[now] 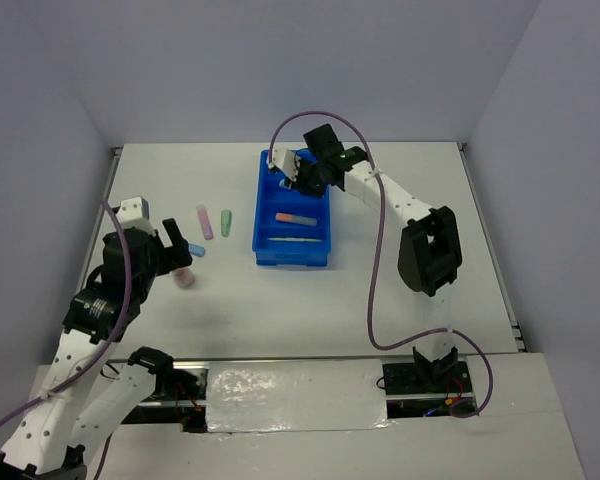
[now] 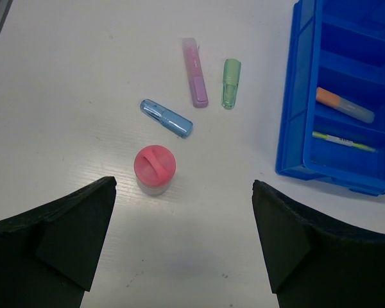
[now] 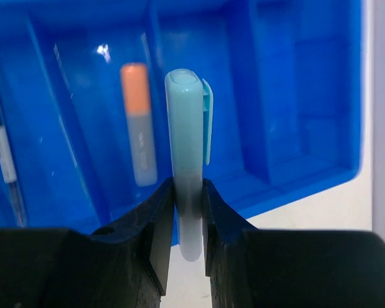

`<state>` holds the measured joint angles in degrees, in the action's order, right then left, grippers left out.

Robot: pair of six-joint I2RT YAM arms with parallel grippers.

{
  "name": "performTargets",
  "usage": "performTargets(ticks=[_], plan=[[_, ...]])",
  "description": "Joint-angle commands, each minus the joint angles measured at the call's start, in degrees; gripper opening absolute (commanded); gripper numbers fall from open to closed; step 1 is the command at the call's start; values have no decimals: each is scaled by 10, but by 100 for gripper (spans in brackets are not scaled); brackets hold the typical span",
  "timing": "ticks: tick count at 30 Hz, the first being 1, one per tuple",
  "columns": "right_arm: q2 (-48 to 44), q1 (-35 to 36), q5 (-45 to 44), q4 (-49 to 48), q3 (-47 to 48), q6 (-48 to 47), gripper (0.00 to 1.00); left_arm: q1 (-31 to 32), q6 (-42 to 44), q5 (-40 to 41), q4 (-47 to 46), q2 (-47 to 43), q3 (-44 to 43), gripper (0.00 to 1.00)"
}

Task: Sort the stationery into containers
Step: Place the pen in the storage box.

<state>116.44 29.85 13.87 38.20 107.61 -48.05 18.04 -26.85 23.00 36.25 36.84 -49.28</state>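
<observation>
The blue tray [image 1: 261,207] stands mid-table. An orange-grey marker [image 1: 295,217] lies in one compartment and a thin yellow pen [image 1: 298,240] in the nearest one. My right gripper [image 1: 302,172] hovers over the tray's far end. In the right wrist view it [image 3: 188,192] is shut on a pale teal marker [image 3: 185,128] pointing over the tray [image 3: 295,96]. My left gripper [image 1: 180,255] is open, and in its wrist view [image 2: 183,212] it is empty just short of an upright pink-capped piece [image 2: 154,168]. Beyond lie a blue marker [image 2: 166,118], a pink marker [image 2: 195,80] and a green marker [image 2: 230,82].
The tray [image 2: 295,96] sits to the right in the left wrist view, with the orange-grey marker [image 2: 344,106] and the pen [image 2: 343,140] in it. White walls close in the table on three sides. The right arm's cable [image 1: 377,260] loops over the table's right half.
</observation>
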Motion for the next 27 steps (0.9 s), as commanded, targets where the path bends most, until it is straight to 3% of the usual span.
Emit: performTargets(ticks=[1, 11, 15, 16, 19, 22, 23, 24, 25, 27], plan=[[-22, 10, -6, -17, -24, -69, 0, -22, 15, -37, -34, 7, -3, 99], [-3, 15, 17, -30, -45, -61, 8, -38, 16, -46, -36, 8, 1, 99], [18, 15, 11, -25, -27, -50, 19, -49, 12, -52, -40, 12, -4, 99], [22, 17, 11, -22, -15, -45, 26, -53, 10, -53, -40, 15, -6, 99], [23, 19, 18, -15, -8, -38, 36, -57, -7, -47, -36, 31, -33, 99], [12, 20, 23, -16, -15, -38, 40, -56, -15, -26, -19, 73, -91, 99], [8, 19, 23, -22, -20, -39, 52, -56, -18, -23, -13, 88, -124, 99], [3, 19, 21, -25, -26, -39, 89, -56, -21, -18, -7, 100, -138, 99], [1, 18, 22, -24, -27, -41, 99, -56, -26, -16, -5, 124, -152, 99], [-3, 20, 15, -27, -26, -33, 100, -57, -42, -16, -8, 146, -183, 99]])
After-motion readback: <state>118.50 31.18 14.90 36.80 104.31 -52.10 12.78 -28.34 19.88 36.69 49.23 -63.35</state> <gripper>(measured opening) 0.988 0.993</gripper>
